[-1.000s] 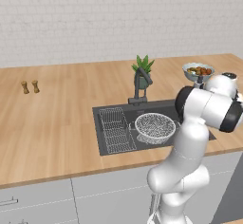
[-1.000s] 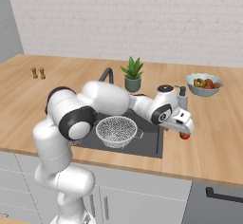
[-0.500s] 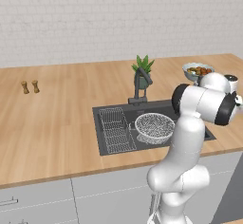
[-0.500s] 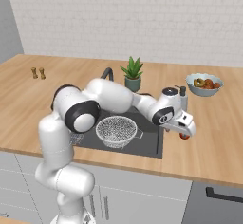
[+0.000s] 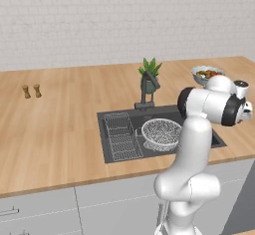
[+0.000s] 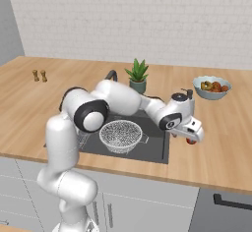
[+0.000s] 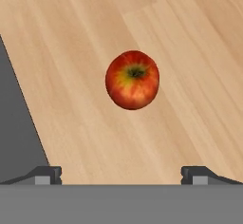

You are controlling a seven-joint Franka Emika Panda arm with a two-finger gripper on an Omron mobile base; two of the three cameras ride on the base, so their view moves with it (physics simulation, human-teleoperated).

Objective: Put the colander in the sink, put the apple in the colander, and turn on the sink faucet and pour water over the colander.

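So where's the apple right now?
The apple lies on the wooden counter just right of the sink, near the open end effector but not yet directly under it; the hand view shows it well ahead of the tips.

- Both base views are evenly and softly lit, bright, with no harsh glare on the wooden counter (image 5: 60, 129).
- Shadows are faint; the sink (image 6: 156, 145) basin reads dark and flat.
- Rendered edges look slightly soft and low in detail.
- In the hand view, the apple (image 7: 132, 79) is sharp, with no highlight on its skin and almost no cast shadow.
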